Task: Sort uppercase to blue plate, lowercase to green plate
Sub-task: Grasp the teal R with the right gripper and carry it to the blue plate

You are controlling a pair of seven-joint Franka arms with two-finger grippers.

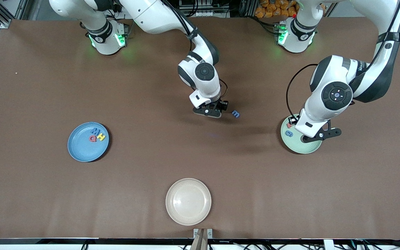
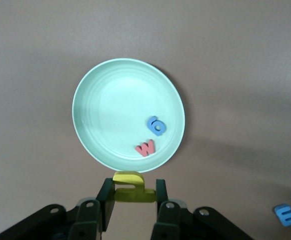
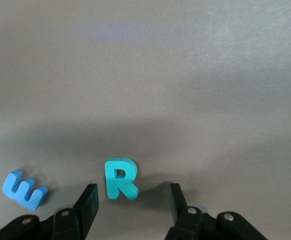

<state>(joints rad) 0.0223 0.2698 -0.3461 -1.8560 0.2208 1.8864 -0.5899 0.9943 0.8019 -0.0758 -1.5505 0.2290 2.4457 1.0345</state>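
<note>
The left gripper pinches the yellow h over the green plate's edge. The right gripper hangs wide apart around the teal R, a blue m beside.

on the blue plate three foam letters read blue "m" capital, red "q" capital and yellow "h" capital, all clustered just up and right of the plate's centre. in the green plate lie a blue "g" and a red "w", just beside each other. on the tabletop a teal capital "r" lies near a blue lowercase "m". no printed labels or brand marks can be read.
</note>
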